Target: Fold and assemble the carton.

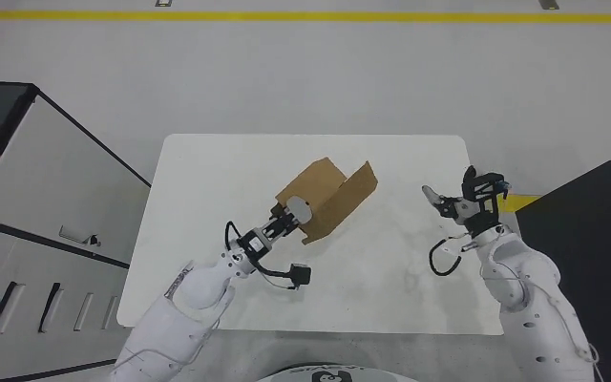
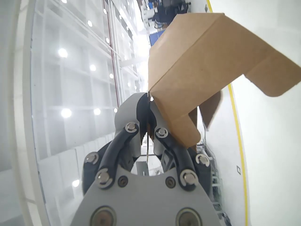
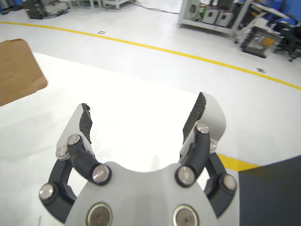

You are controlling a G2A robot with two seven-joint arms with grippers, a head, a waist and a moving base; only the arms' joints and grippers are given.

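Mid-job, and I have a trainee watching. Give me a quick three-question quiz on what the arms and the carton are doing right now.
1. True or false: the right gripper is clamped on the carton.
2. Which one grips the carton's edge? A) left gripper B) right gripper C) both
3. Fill in: the right gripper stands ____, apart from the carton, above the table.

Key: 1 false; 2 A; 3 open.

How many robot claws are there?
2. The left gripper is shut on the carton's edge, near the middle of the table. The right gripper is open and empty, above the table's right side.
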